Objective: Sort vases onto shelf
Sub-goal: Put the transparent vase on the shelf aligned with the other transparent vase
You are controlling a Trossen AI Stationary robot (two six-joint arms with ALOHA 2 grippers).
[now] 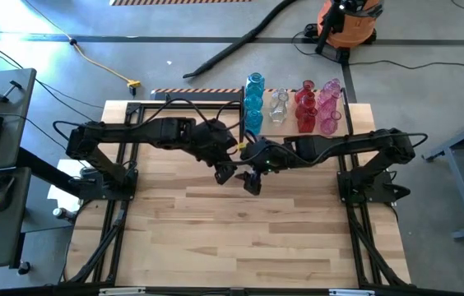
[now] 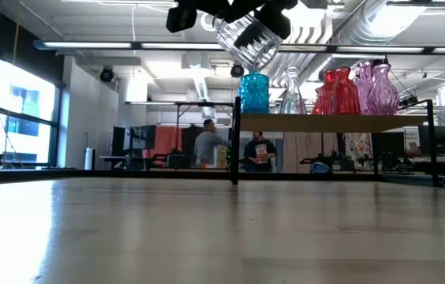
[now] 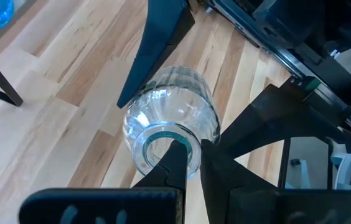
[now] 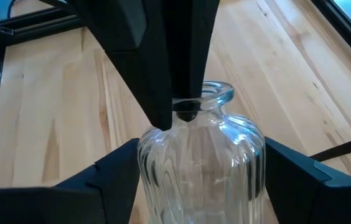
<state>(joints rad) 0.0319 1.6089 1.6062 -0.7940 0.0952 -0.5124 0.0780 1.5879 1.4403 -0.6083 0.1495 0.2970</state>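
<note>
**Clear vase held in mid-air between both arms**

A clear ribbed glass vase (image 2: 248, 41) hangs tilted well above the wooden worktop (image 1: 240, 230), near its middle, in front of the shelf (image 2: 329, 122).

The left end effector (image 3: 188, 163) is pinched nearly closed on the vase's rim: one finger goes inside the mouth, the other lies outside the neck. The right wrist view shows the same grip from the opposite side, with the dark fingers coming down onto the lip of the vase (image 4: 200, 155).

The right end effector (image 4: 200, 171) stands fairly wide, one finger on each side of the vase's body. Whether its pads touch the glass cannot be told.

In the high view the two arms meet near the worktop's centre, the left end effector (image 1: 225, 170) just beside the right one (image 1: 252, 178).

On the shelf at the far edge stand blue vases (image 1: 253, 100), clear vases (image 1: 278, 106), red vases (image 1: 305, 107) and pink vases (image 1: 328, 107), grouped by colour.
</note>
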